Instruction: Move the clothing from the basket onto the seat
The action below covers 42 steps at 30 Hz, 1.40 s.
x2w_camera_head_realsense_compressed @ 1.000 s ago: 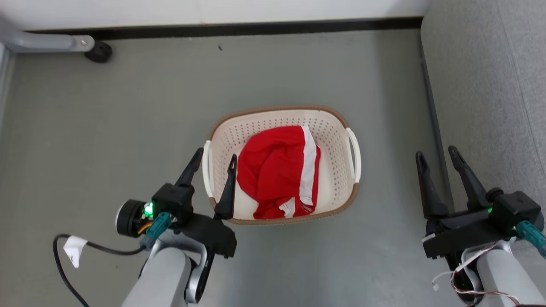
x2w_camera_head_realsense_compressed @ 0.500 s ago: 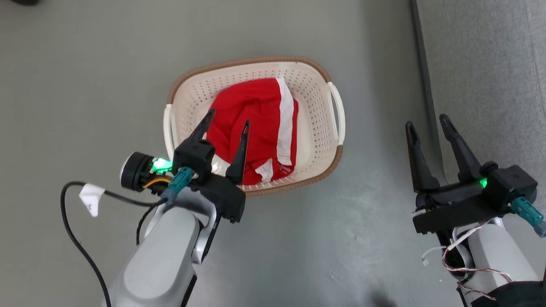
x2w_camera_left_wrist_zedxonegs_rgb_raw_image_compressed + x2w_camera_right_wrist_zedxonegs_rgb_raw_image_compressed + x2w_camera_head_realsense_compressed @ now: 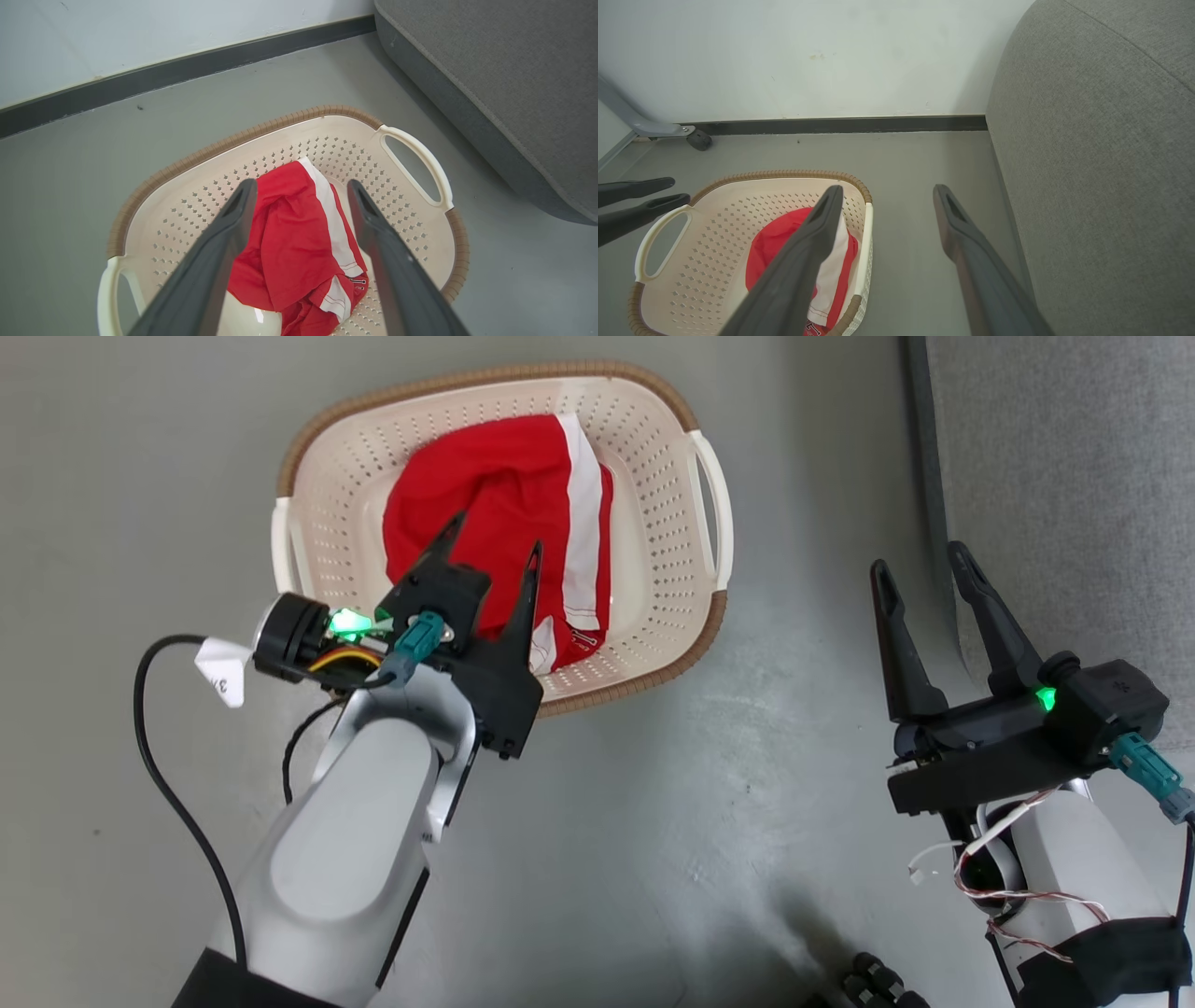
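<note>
Gripper: dark two-fingered right gripper point(image 3: 887, 191) is gaping.
Basket: oval cream perforated plastic basket point(image 3: 714, 224) is holding red-and-white clothing point(image 3: 763, 254).

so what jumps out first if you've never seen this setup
The bright red clothing with a white stripe stands out, bunched in the cream perforated basket on the grey floor. Next, the left gripper hovers open right over it, while the right gripper hangs open beside the grey sofa.

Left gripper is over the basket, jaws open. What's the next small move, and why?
Probably lower the left gripper straight down into the red clothing, ready to close. Its open fingers straddle the bunched fabric in the left wrist view, seemingly above it, and the garment lies loose in the basket.
</note>
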Tool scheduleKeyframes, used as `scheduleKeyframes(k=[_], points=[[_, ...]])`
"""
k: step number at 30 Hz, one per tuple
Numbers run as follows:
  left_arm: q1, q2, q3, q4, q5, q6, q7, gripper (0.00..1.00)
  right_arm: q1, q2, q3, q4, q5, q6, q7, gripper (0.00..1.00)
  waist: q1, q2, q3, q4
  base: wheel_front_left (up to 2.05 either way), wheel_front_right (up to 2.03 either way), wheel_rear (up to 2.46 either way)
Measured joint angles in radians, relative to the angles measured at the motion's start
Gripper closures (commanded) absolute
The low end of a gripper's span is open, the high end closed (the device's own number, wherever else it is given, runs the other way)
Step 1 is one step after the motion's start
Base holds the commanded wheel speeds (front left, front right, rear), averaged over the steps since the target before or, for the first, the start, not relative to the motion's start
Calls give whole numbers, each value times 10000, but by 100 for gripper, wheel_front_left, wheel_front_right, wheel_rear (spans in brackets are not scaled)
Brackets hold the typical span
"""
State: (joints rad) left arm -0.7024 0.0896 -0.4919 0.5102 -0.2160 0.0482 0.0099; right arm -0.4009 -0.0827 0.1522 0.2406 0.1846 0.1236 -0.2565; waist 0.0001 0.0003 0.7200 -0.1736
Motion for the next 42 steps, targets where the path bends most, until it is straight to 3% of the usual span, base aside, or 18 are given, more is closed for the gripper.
scheduleKeyframes(k=[16, 29, 42], points=[[-1707, -150, -286, 796, 529, 236, 1676, 0, -547, 159, 360, 121, 17, 0, 0, 0, -1, -2, 1192, -386, 0, 0, 0], [-2620, -188, 67, 1760, 685, 502, 2984, 0, -878, 234, 807, 247, 192, 0, 0, 0, 0, -1, 1956, -813, 0, 0, 0], [-3245, 65, 683, 2309, 681, 662, 3507, 0, -1030, 297, 974, 320, 382, 0, 0, 0, 0, -1, 2771, -1350, 0, 0, 0]])
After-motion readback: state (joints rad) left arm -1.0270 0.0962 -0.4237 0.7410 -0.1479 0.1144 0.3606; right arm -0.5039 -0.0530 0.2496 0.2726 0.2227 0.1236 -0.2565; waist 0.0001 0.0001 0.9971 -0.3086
